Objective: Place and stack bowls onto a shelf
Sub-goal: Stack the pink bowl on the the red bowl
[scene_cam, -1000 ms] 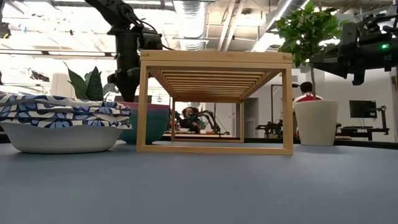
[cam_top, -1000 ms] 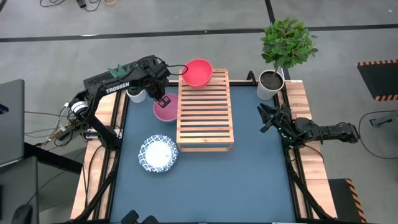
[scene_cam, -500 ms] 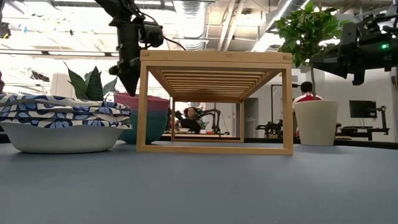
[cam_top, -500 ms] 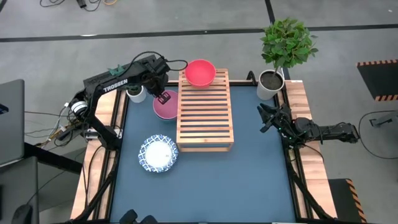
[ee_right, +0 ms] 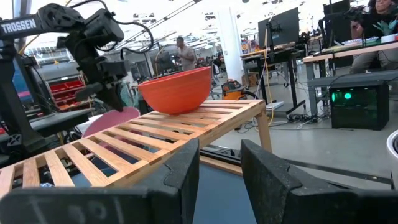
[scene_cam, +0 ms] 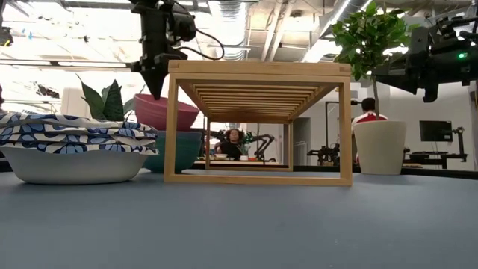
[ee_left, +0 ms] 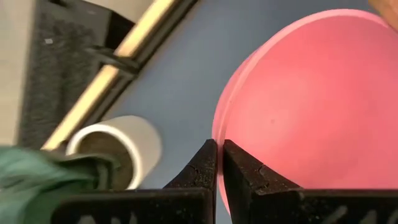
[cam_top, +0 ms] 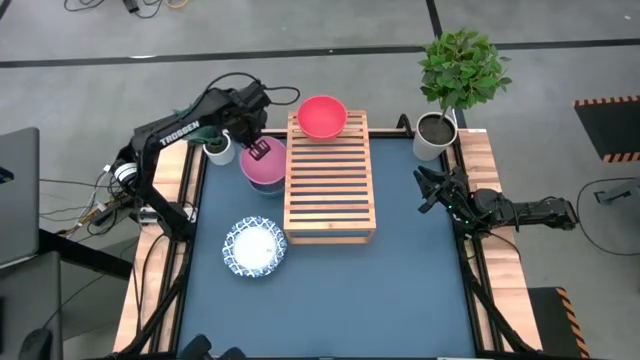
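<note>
One pink bowl [cam_top: 263, 168] hangs by its rim from the left gripper [cam_top: 256, 151], clamped thin, beside the shelf [cam_top: 329, 177] near the table's far-left corner (teal-green bowl [scene_cam: 181, 152] beneath). Right gripper [cam_top: 428, 192] waits, fingers apart, at the right edge.

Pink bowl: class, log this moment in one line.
left gripper shut on pink bowl, lifted | red bowl on shelf | right gripper idle

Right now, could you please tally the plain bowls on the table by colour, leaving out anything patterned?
red bowl: 1
pink bowl: 1
teal bowl: 1
Total: 3
</note>
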